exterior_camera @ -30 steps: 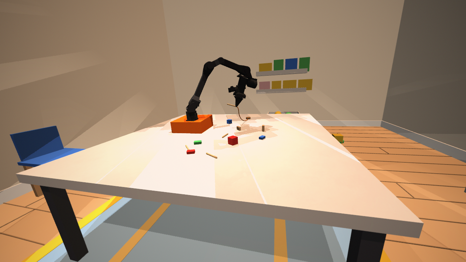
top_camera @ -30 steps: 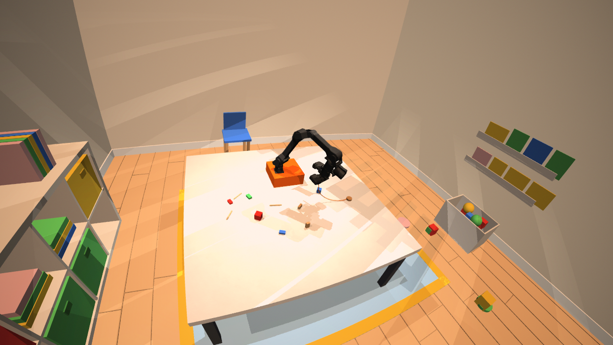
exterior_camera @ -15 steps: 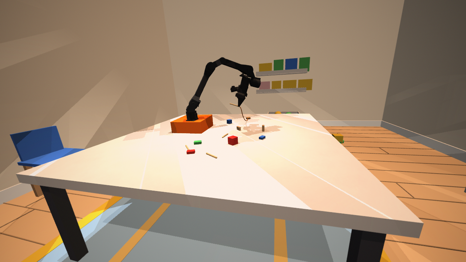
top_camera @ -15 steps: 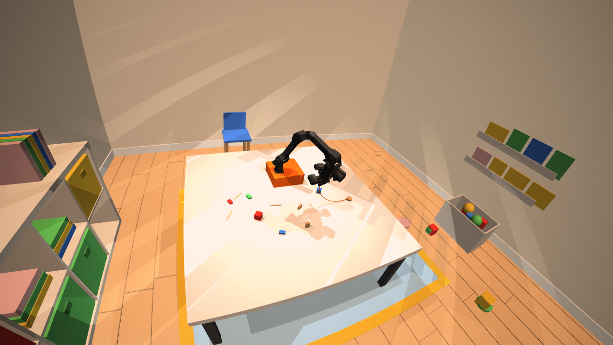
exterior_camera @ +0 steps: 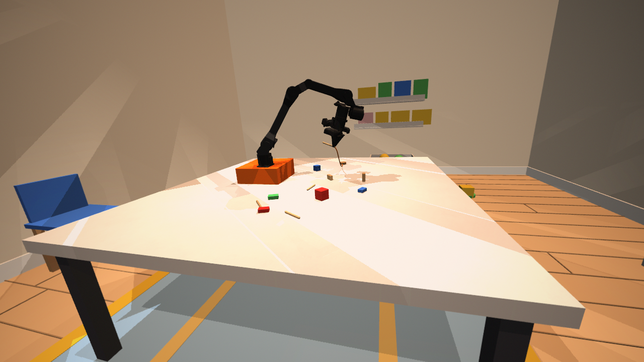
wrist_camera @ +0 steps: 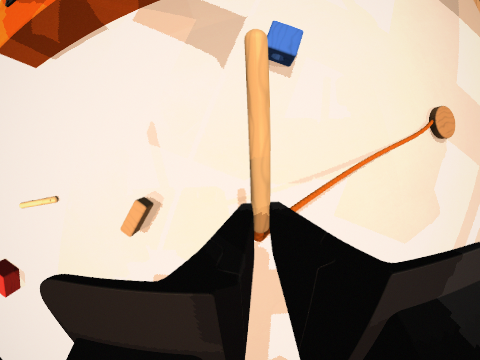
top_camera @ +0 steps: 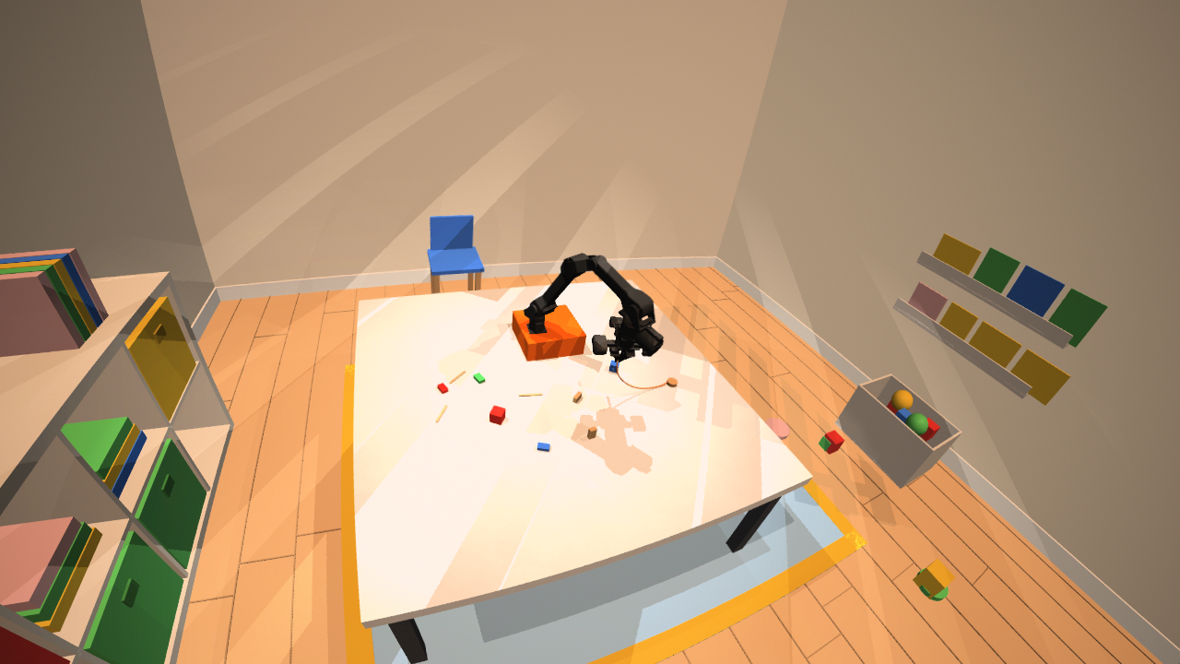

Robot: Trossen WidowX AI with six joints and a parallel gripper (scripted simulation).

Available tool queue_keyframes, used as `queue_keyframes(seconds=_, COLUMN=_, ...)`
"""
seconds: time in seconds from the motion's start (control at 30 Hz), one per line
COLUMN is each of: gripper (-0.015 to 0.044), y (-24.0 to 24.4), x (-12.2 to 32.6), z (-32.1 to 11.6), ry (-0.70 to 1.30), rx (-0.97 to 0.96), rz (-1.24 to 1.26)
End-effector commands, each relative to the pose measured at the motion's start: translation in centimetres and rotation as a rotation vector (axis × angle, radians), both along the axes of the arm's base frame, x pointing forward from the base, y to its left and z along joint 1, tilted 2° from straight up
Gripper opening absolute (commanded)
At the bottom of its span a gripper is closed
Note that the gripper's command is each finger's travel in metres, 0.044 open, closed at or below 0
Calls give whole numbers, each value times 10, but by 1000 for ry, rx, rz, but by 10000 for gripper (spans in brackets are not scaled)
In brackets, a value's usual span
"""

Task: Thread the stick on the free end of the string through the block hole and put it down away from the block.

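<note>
My gripper point(top_camera: 620, 360) point(exterior_camera: 334, 146) point(wrist_camera: 260, 212) is shut on the wooden stick point(exterior_camera: 327, 144) point(wrist_camera: 258, 115) near its string end, well above the table. The stick's free end points away from the fingers, towards the top of the wrist view. The orange string point(top_camera: 639, 387) point(exterior_camera: 338, 156) point(wrist_camera: 360, 165) runs from the fingers down to the round wooden button point(top_camera: 671, 382) point(exterior_camera: 343, 163) point(wrist_camera: 444, 122). The blue block point(top_camera: 613, 366) point(exterior_camera: 317, 168) point(wrist_camera: 286, 40) stands on the table; a dark hole shows low on one side in the wrist view. The stick is outside it.
A small wooden block point(top_camera: 577, 397) point(wrist_camera: 135, 218) and a wooden peg point(top_camera: 591, 432) point(exterior_camera: 364, 176) are nearby. A red cube point(top_camera: 497, 415), a flat blue piece point(top_camera: 542, 446), a green piece point(top_camera: 479, 378) and loose sticks lie farther off. The orange base point(top_camera: 554, 345) carries the arm.
</note>
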State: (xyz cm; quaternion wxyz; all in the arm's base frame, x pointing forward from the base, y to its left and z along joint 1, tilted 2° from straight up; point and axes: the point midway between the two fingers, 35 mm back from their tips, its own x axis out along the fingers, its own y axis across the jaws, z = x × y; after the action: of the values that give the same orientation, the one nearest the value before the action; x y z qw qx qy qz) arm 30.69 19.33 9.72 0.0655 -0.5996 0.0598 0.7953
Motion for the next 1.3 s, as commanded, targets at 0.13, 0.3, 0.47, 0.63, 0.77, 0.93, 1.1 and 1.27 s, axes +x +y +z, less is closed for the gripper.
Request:
queue_keyframes(seconds=0.13, gripper=0, y=1, x=7, z=-3, ry=3, rx=0, rz=-123)
queue_keyframes(seconds=0.3, gripper=0, y=2, x=16, z=-3, ry=-1, rx=4, rz=-269)
queue_keyframes(seconds=0.47, gripper=0, y=2, x=22, z=-3, ry=-1, rx=8, rz=-368)
queue_keyframes(seconds=0.63, gripper=0, y=1, x=21, z=-1, ry=-5, rx=8, rz=-352)
queue_keyframes(seconds=0.77, gripper=0, y=1, x=21, z=-1, ry=-10, rx=7, rz=-345)
queue_keyframes(seconds=0.93, gripper=0, y=4, x=20, z=-7, ry=-27, rx=-4, rz=-344)
queue_keyframes(seconds=1.1, gripper=0, y=7, x=19, z=-13, ry=-46, rx=-15, rz=-343)
queue_keyframes(seconds=1.27, gripper=0, y=9, x=19, z=-19, ry=-65, rx=-26, rz=-343)
